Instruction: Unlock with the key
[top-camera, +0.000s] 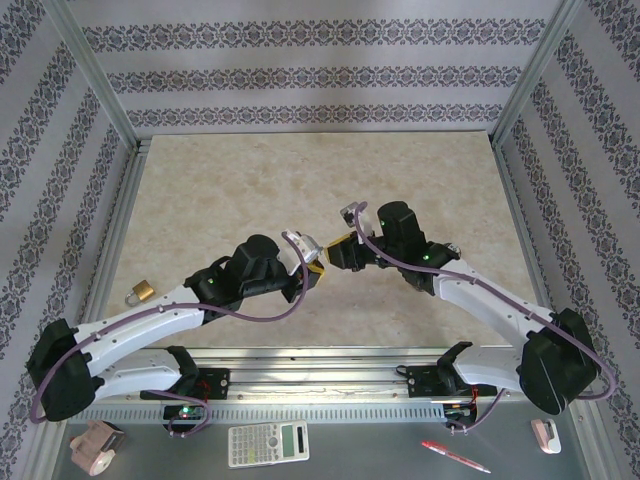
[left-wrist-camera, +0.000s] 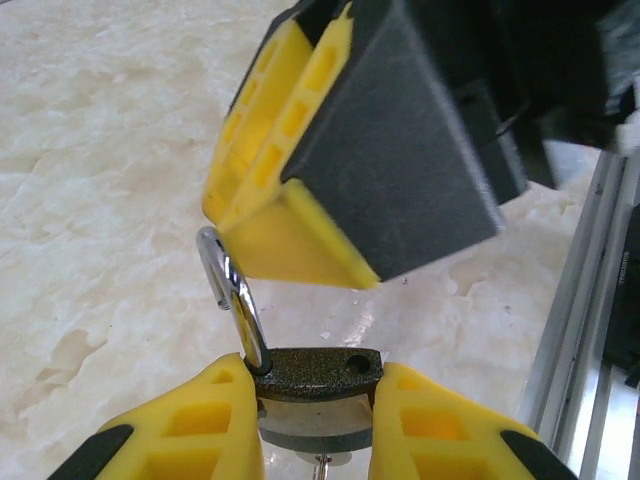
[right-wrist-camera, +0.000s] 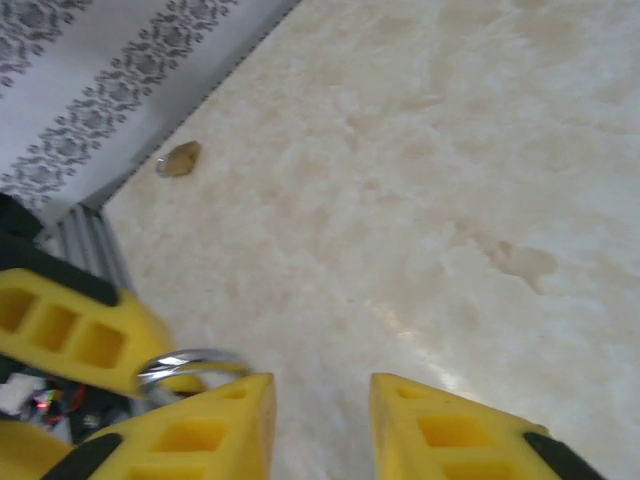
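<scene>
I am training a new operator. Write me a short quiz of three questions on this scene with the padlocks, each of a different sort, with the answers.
1. True or false: the left end effector grips the dark padlock by its body.
2. The shackle is: A) seated in both holes; B) out of one hole; C) taken off entirely.
3. Fill in: a brass padlock lies on the table near its ___ edge, seen from above.

Key: 1 true; 2 B; 3 left.
</scene>
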